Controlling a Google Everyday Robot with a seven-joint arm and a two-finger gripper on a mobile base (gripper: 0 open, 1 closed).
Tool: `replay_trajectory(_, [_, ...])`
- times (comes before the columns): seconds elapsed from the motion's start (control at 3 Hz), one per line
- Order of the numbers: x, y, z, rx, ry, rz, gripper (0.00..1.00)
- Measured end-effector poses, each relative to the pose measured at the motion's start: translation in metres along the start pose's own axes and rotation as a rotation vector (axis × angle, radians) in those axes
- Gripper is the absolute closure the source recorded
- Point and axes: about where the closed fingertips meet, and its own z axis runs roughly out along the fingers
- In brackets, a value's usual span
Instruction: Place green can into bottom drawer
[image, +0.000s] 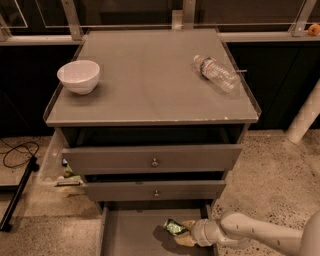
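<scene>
Bottom drawer (131, 231): pulled out beneath the two knobbed upper drawers (155, 159), leaving its grey floor exposed to receive the can.
Green can (174, 227): over the right part of the drawer floor, tilted, with a dark shadow under it. Judged to be just clear of the floor and not yet let go.
Pincer (182, 234): enters low from the right, inside the drawer. It is narrow, clamped on the can's right end.
Bench (150, 95): carries a white bowl (78, 76) at the left and a water bottle (217, 73) lying on its side at the right. Both are well apart from the work.

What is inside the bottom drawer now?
In the bottom drawer: the green can, held by the gripper. Its rear is covered by the middle drawer; its front is out of frame.
</scene>
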Motion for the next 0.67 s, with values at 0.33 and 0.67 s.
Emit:
replay_trajectory(0.33, [0.023, -0.016, 0.034, 0.002, -0.024, 0.019, 1.00])
replay_trajectory(0.67, [0.041, -0.030, 0.066, -0.016, -0.034, 0.019, 1.00])
